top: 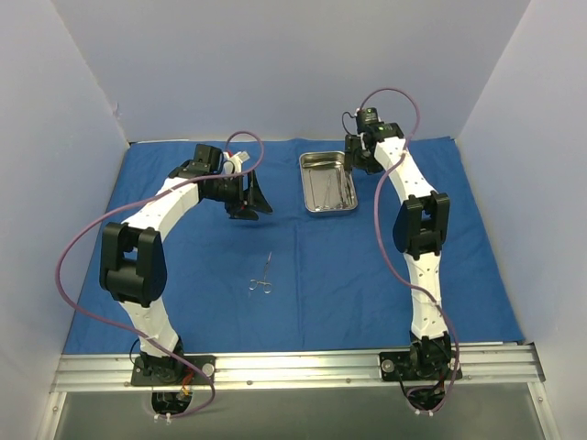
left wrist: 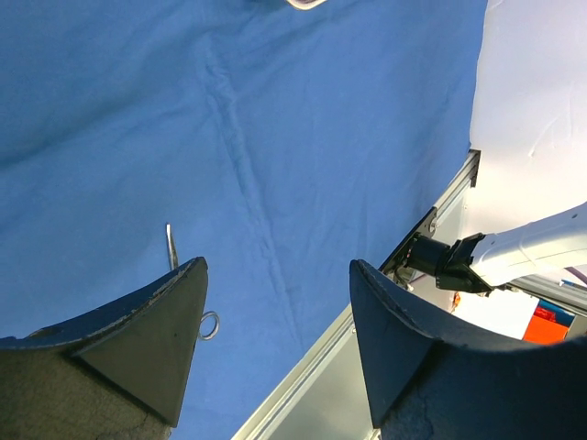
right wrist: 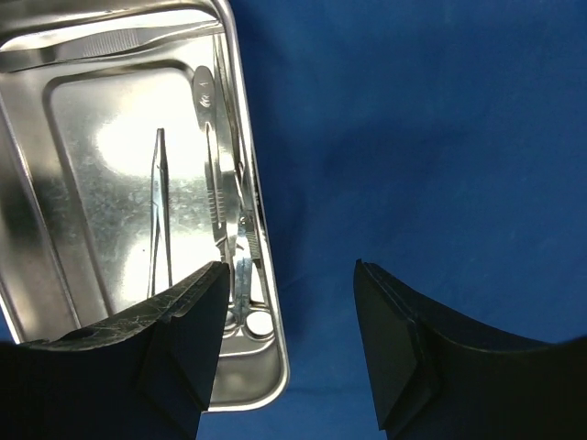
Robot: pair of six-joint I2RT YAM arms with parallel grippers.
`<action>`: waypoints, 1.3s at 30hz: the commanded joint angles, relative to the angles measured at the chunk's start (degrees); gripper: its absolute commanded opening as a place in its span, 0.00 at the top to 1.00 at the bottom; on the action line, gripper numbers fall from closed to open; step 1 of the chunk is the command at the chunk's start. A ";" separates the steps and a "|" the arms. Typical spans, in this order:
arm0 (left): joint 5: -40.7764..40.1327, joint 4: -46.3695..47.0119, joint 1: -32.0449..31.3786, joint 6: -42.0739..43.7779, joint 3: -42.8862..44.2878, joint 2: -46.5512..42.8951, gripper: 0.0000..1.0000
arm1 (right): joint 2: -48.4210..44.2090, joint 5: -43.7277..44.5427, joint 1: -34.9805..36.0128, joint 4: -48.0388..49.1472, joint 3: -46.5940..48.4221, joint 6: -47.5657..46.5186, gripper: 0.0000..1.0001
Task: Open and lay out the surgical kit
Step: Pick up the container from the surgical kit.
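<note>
The royal-blue cloth wrap (top: 303,257) lies spread flat over the table. The shiny steel tray (top: 327,182) stands on it at the back centre, with several silver instruments (right wrist: 220,211) inside. One ring-handled forceps (top: 263,275) lies on the cloth in the middle; it also shows in the left wrist view (left wrist: 171,247), partly hidden by a finger. My left gripper (top: 249,197) is open and empty above the cloth, left of the tray. My right gripper (top: 359,156) is open and empty, straddling the tray's right rim (right wrist: 246,156).
A metal rail (top: 303,367) runs along the near edge, carrying both arm bases. White walls (top: 275,64) enclose the back and sides. Purple cables (top: 73,247) loop off both arms. The cloth shows fold creases (left wrist: 248,183).
</note>
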 commanded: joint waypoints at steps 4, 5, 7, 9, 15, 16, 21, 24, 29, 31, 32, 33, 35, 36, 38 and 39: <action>1.23 -1.08 1.67 1.56 2.59 0.19 0.28 | 2.56 -3.98 -0.58 -0.67 1.29 -1.09 0.48; 1.31 -1.16 1.93 1.56 2.59 0.19 0.28 | 2.65 -4.50 -0.58 -0.58 1.11 -1.00 0.49; 1.40 -1.16 2.11 1.56 2.59 0.28 0.28 | 2.74 -5.38 -0.58 0.30 0.24 -1.00 0.51; 1.58 -1.16 2.37 1.47 2.67 0.37 0.28 | 2.82 -5.83 -0.58 1.09 -0.29 -0.92 0.52; 1.66 -1.25 2.72 1.29 2.94 1.07 0.28 | 4.75 -7.58 -0.76 1.09 -0.03 -0.65 0.56; 1.66 -1.25 2.72 1.29 3.11 1.07 0.28 | 5.11 -7.93 -0.84 1.09 -0.03 -0.48 0.57; 1.66 -1.60 2.90 1.29 3.46 1.43 0.28 | 6.95 -8.90 -1.02 1.27 0.75 -0.12 0.61; 1.75 -1.69 3.08 1.38 3.46 1.51 0.28 | 7.92 -9.61 -1.11 1.36 0.93 -0.04 0.63; 1.66 -2.04 3.51 1.64 3.55 1.43 0.28 | 9.06 -9.70 -1.11 1.36 1.81 0.05 0.73; 1.58 -1.96 3.78 1.64 3.46 1.25 0.28 | 9.42 -10.13 -1.20 1.62 2.60 0.14 0.79; 1.58 -2.04 3.87 1.64 3.38 1.34 0.28 | 9.50 -10.22 -1.20 1.53 2.95 0.31 0.81; 1.58 -2.04 3.87 1.64 3.38 1.25 0.28 | 9.42 -10.57 -1.20 1.62 3.22 0.75 0.88; 1.66 -1.96 3.95 1.64 3.38 1.25 0.28 | 9.07 -11.27 -1.46 1.88 3.92 1.02 0.92; 1.66 -1.87 3.95 1.56 3.46 1.16 0.28 | 8.46 -11.45 -1.46 2.15 4.10 1.45 0.96; 1.75 -1.78 3.95 1.38 3.55 1.25 0.28 | 7.66 -12.06 -1.90 2.50 4.27 1.98 1.00; 1.75 -1.69 3.95 1.38 3.55 1.25 0.28 | 6.96 -12.50 -2.07 2.59 4.36 2.25 1.00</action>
